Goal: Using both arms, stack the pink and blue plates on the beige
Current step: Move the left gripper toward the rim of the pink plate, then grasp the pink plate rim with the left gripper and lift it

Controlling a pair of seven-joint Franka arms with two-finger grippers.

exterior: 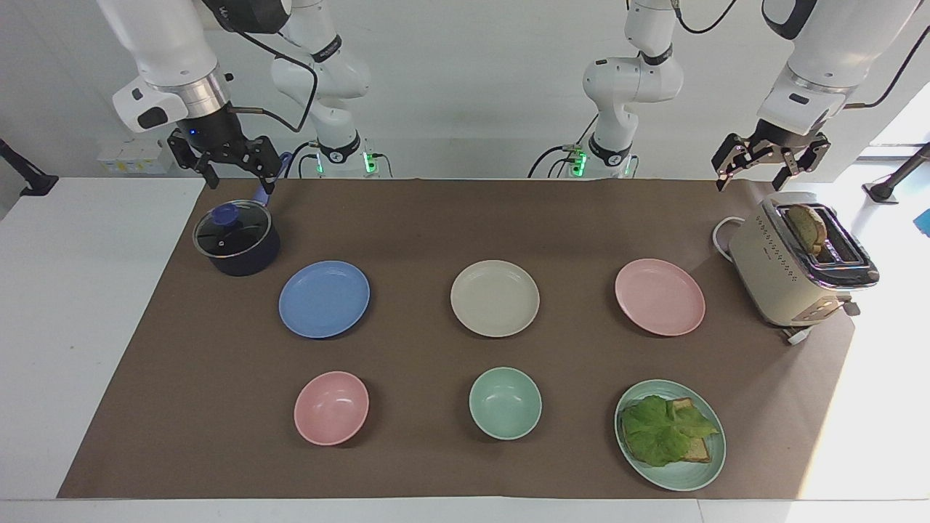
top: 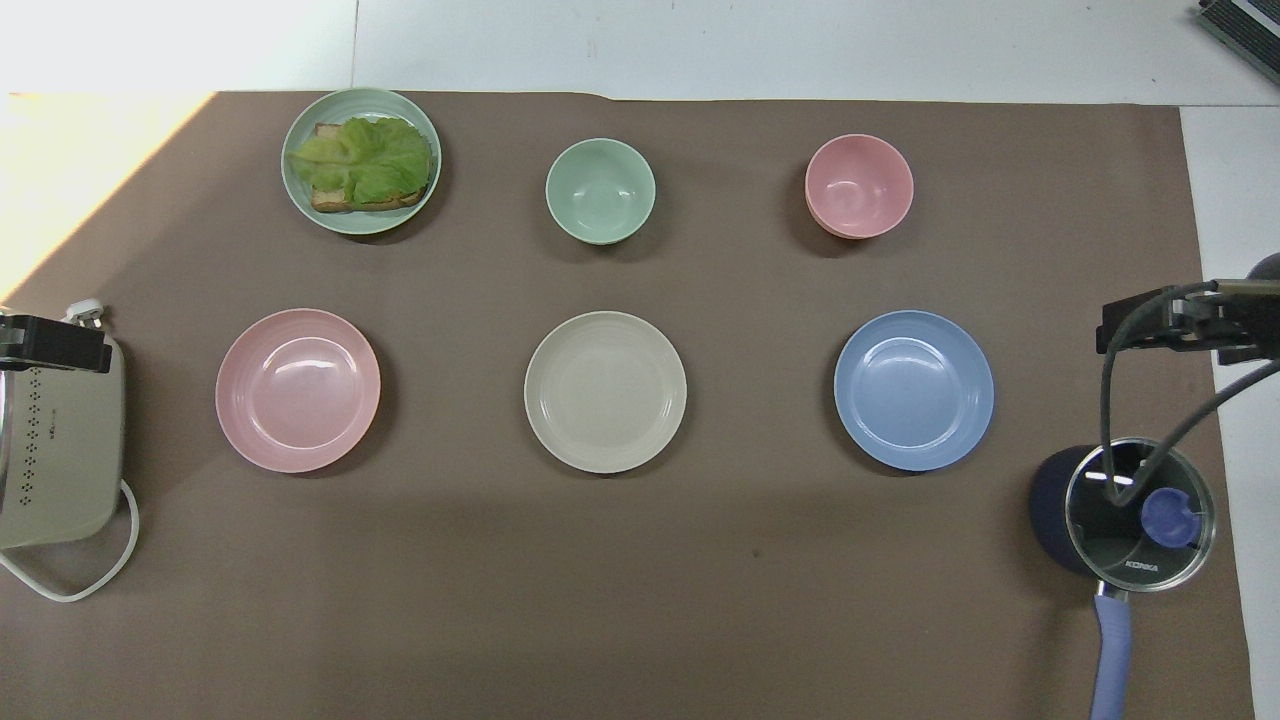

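Observation:
Three equal plates lie in a row across the brown mat. The beige plate [exterior: 495, 298] [top: 605, 391] is in the middle. The pink plate [exterior: 660, 296] [top: 298, 390] lies toward the left arm's end and the blue plate [exterior: 324, 298] [top: 914, 390] toward the right arm's end. All three are bare and apart from each other. My left gripper [exterior: 752, 181] [top: 50, 343] hangs open in the air over the toaster. Above the pot, my right gripper [exterior: 241, 185] [top: 1170, 325] is also open. Neither holds anything.
A beige toaster [exterior: 795, 265] with a bread slice stands beside the pink plate. A dark pot with a glass lid [exterior: 236, 238] stands near the blue plate. Farther from the robots are a pink bowl [exterior: 331, 407], a green bowl [exterior: 505, 402] and a green plate [exterior: 683, 479] with lettuce and bread.

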